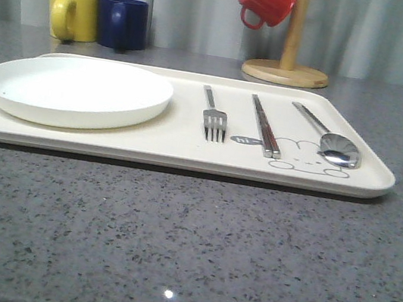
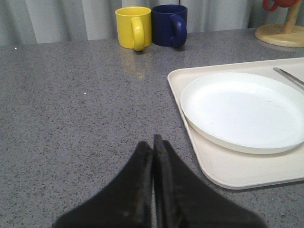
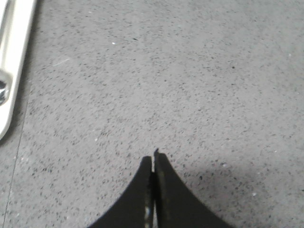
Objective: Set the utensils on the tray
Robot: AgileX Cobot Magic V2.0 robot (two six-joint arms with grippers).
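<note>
**All three utensils lie on the tray, both pincers closed and empty**

Front view: the cream tray (image 1: 178,151) carries a white plate (image 1: 77,91) on its left half, and to the right of it the fork (image 1: 213,115), the chopsticks (image 1: 265,126) and the spoon (image 1: 328,136). They lie side by side and apart, long axes running front to back, with the tines, the chopstick tips and the spoon bowl toward the robot. Judging by this, the placing looks done.

Left wrist view: the left gripper (image 2: 153,142) has its jaws pressed together, holding nothing, over bare grey table (image 2: 71,118). The tray's near-left corner and the plate sit just beside it, on its right.

Right wrist view: the right gripper (image 3: 153,159) is likewise pinched shut and empty over the table, clear of the tray's right edge. The spoon lies closest to this arm, should anything need adjusting
</note>
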